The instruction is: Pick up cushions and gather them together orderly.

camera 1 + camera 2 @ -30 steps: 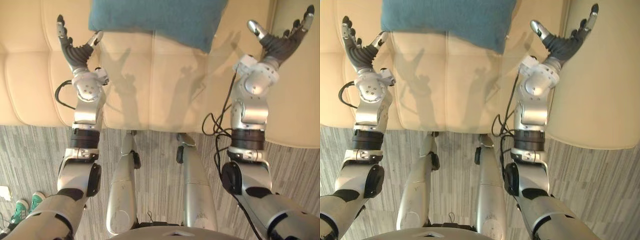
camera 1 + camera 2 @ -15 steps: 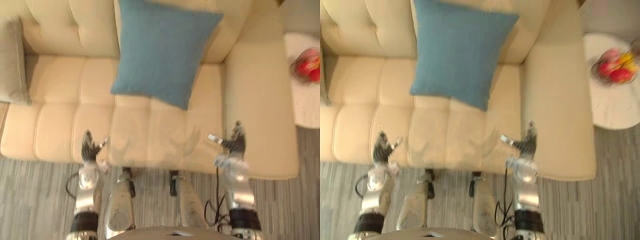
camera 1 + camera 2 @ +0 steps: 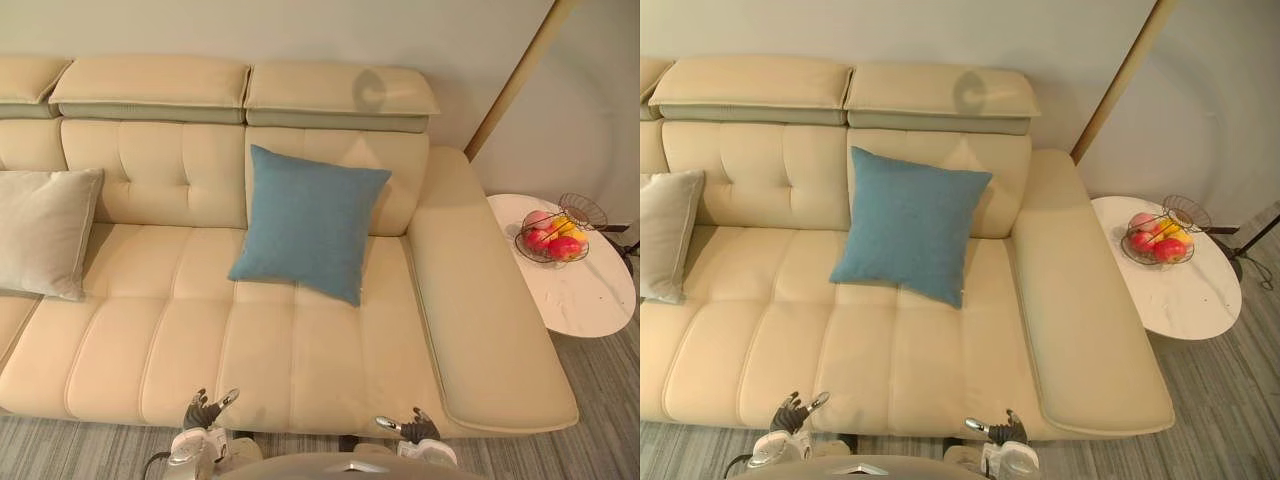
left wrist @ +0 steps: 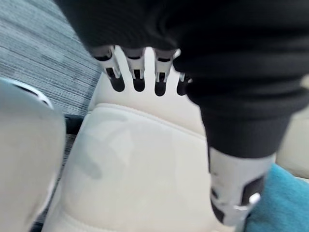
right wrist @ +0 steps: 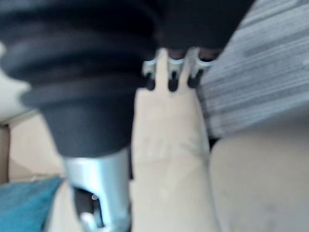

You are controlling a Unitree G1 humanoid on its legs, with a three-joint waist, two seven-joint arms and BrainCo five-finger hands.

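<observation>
We see a grey cushion (image 3: 45, 230) leaning at the left end of the sofa (image 3: 150, 340), our left hand (image 3: 201, 411) empty, fingers spread, at the seat's front edge, a blue cushion (image 3: 308, 222) propped against the backrest, and our right hand (image 3: 415, 430) likewise spread and empty.

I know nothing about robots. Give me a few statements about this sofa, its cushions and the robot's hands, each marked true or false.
1. The blue square cushion leans against the backrest of the cream sofa. True.
2. The pale grey cushion lies on top of the blue one. False: it sits apart from it, at the sofa's left end.
3. The left hand grips the blue cushion. False: it is open and empty, at the seat's front edge.
4. A wire basket of fruit stands on the round white side table. True.
5. The right hand is open and holds nothing. True.
</observation>
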